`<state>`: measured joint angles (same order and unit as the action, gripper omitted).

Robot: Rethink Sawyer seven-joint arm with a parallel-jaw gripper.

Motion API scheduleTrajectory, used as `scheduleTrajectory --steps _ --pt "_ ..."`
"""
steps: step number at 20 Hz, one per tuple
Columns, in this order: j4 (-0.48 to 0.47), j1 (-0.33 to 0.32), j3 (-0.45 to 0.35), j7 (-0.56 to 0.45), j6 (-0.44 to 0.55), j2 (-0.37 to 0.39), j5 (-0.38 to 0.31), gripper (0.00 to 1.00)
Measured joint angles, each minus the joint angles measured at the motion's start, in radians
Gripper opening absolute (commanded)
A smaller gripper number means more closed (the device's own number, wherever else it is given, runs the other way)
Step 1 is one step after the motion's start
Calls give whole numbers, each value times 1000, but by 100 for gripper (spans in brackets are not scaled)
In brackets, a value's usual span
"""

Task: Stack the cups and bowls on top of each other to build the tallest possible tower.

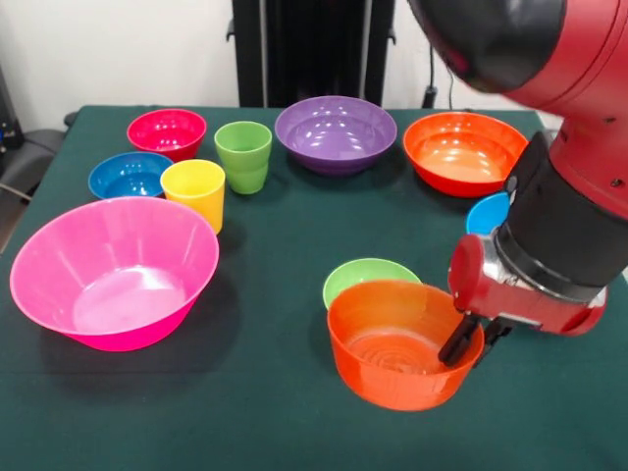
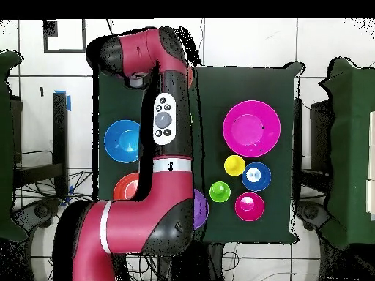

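My gripper (image 1: 473, 339) straddles the right rim of the small orange-red bowl (image 1: 397, 343) near the table's front; one finger is inside, one outside, closed on the wall. The small light-green bowl (image 1: 365, 276) sits just behind it, touching or nearly so. The large light blue bowl (image 1: 485, 213) (image 2: 122, 140) is half hidden by my arm. No nested tower shows. The yellow cup (image 1: 194, 191) (image 2: 234, 165) and green cup (image 1: 243, 155) (image 2: 220, 192) stand upright at back left. In the overhead view my arm hides the gripper and both small bowls.
The large pink bowl (image 1: 113, 270) (image 2: 251, 127) is at the front left. The dark blue (image 1: 130, 177) (image 2: 255, 176) and magenta-red (image 1: 167, 132) (image 2: 249, 205) small bowls, purple bowl (image 1: 336, 132) and large orange bowl (image 1: 464, 149) (image 2: 126, 187) line the far side.
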<state>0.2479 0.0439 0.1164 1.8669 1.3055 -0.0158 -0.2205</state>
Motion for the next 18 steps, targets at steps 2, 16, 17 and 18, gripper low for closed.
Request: scheduleTrajectory --steps 2,16,17,18 --pt "-23 0 3 0 53 11 11 0" --pt "-124 0 7 0 198 35 54 0" --pt "-125 0 8 0 198 35 55 0" --pt "-126 0 10 0 198 35 56 0"
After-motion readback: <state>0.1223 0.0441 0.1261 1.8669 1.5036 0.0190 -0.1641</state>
